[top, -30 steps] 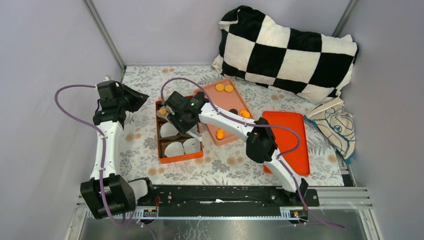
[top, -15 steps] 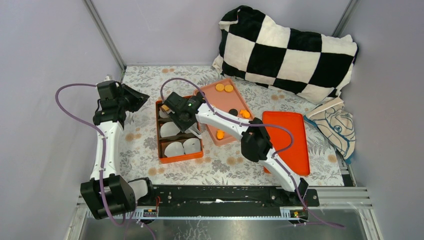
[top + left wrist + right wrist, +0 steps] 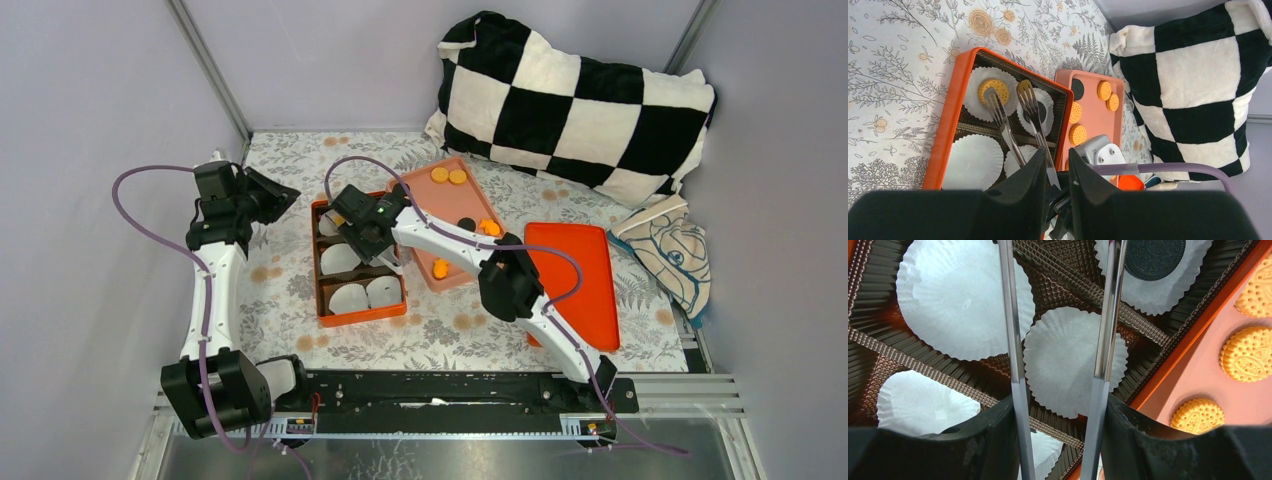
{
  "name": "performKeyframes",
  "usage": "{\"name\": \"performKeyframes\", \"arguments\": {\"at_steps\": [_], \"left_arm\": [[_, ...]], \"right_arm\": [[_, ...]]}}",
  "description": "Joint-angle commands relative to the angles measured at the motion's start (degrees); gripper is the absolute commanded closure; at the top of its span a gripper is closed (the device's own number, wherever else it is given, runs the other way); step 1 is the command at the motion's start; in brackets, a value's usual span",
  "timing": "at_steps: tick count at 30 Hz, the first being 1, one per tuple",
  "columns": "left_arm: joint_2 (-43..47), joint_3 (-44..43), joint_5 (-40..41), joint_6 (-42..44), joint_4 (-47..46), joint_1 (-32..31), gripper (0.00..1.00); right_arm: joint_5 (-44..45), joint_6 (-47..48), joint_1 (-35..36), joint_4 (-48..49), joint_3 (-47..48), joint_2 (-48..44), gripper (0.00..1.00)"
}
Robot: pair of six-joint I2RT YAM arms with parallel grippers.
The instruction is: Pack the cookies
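Note:
My right gripper [image 3: 347, 229] [image 3: 1058, 407] is shut on metal tongs [image 3: 1013, 340] [image 3: 999, 112], whose two arms stand spread over the orange box [image 3: 362, 316] [image 3: 950, 115]. In the box's far cups lie a golden cookie [image 3: 993, 90] under one tong tip and a black cookie [image 3: 1155, 257]. More cookies [image 3: 439, 174] [image 3: 1246, 354] rest on the pink tray [image 3: 440, 205] beside the box. Held in the air left of the box, my left gripper [image 3: 287, 195] [image 3: 1056, 155] is open by a narrow gap, with nothing between its fingers.
Empty white paper cups [image 3: 350, 298] [image 3: 963, 295] fill the box's other cells. An orange lid [image 3: 580, 280] lies right of the tray. A black-and-white checkered pillow [image 3: 570, 100] and a folded cloth [image 3: 670, 250] sit at the back right.
The right gripper's jaws have eased apart and the tongs' arms have spread wider. The right arm has shifted slightly over the box. The left arm has not moved.

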State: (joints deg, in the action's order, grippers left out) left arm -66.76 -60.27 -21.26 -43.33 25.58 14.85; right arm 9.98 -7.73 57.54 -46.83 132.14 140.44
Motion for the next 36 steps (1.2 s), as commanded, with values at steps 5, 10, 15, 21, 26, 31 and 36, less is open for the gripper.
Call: {"name": "performKeyframes", "arguments": {"at_steps": [5,10,15,21,26,31,36], "left_arm": [[1.5,0.5,-2.3,1.4,-2.6,0.3,0.73],[1.9,0.6,-2.5,1.1,-2.9,0.3,0.73],[1.8,1.2,-3.9,0.3,-3.9,0.3,0.73],[1.5,1.6,-5.2,0.0,-4.1,0.2,0.73],[1.3,1.2,-6.0,0.0,-4.4,0.2,0.73],[1.4,1.1,-6.3,0.2,-4.4,0.2,0.73],[1.5,1.2,-6.4,0.3,-4.3,0.2,0.73]], "right_arm": [[3.6,-0.9,-0.2,6.5,-6.8,-11.2,0.47],[6.3,-1.7,-0.2,8.3,-14.0,-20.4,0.47],[11.8,-2.6,-0.2,8.5,-24.0,-29.2,0.46],[17.0,-5.8,-1.4,4.7,-36.0,-34.9,0.44],[14.2,-8.5,-2.9,8.3,-46.4,-37.7,0.44],[13.2,-9.8,-4.3,11.2,-50.2,-36.7,0.43],[11.1,-10.2,-6.6,13.3,-51.5,-34.5,0.43]]}}
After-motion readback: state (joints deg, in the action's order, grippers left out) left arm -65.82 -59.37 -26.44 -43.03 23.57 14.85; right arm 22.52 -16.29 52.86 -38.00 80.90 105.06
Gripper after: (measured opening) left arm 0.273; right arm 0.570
